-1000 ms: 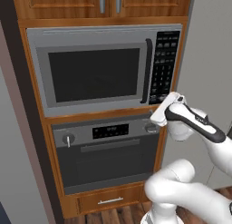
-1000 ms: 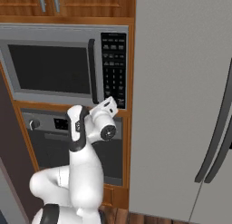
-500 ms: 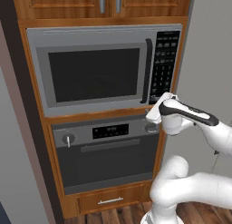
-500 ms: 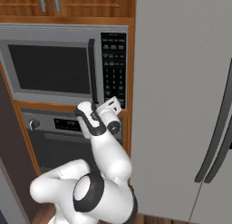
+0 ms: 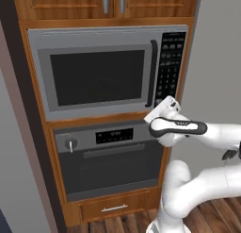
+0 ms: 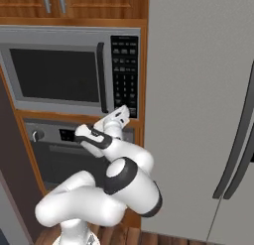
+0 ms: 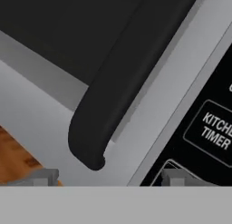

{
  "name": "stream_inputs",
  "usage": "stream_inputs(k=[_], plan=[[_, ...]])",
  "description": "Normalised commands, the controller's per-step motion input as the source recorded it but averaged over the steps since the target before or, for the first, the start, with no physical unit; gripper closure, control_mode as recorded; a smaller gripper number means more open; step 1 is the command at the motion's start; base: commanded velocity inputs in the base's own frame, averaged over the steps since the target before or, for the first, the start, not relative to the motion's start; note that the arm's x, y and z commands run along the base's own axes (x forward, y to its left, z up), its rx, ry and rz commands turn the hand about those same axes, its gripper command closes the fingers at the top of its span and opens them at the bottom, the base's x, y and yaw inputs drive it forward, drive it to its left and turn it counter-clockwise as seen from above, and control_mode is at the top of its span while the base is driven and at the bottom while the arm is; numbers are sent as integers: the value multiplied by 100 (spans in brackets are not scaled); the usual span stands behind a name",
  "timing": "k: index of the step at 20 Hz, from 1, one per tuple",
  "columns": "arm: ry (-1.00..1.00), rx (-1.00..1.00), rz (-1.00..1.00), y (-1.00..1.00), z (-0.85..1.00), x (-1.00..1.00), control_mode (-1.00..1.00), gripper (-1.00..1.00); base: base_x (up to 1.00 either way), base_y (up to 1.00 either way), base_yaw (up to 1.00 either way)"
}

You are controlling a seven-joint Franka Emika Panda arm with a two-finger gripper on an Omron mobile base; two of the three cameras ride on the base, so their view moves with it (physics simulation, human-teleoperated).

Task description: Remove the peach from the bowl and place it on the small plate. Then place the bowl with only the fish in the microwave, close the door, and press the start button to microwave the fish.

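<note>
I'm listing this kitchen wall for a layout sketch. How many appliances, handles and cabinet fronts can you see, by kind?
Microwave: 1
Wall oven: 1
Fridge: 1
Drawer under the oven: 1
Upper cabinet doors: 2
Total: 6
The microwave door is shut, and its dark vertical handle sits beside the black keypad.

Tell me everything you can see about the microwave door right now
The microwave door is shut, sitting flush in the grey steel front of the microwave, built into wooden cabinetry above a wall oven. It has a grey metal-looking frame around a large dark window. A dark vertical handle runs down its right edge, beside the black keypad. The pincer hovers just below the handle's lower end; contact can't be made out.
</note>
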Motion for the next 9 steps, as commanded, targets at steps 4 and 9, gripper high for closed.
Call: stream_inputs(k=[4, 9], plan=[[1, 0, 0, 0, -31, 49, -100, -100, 0, 0, 0], [5, 0, 0, 0, -10, 18, -100, -100, 0, 0, 0]])
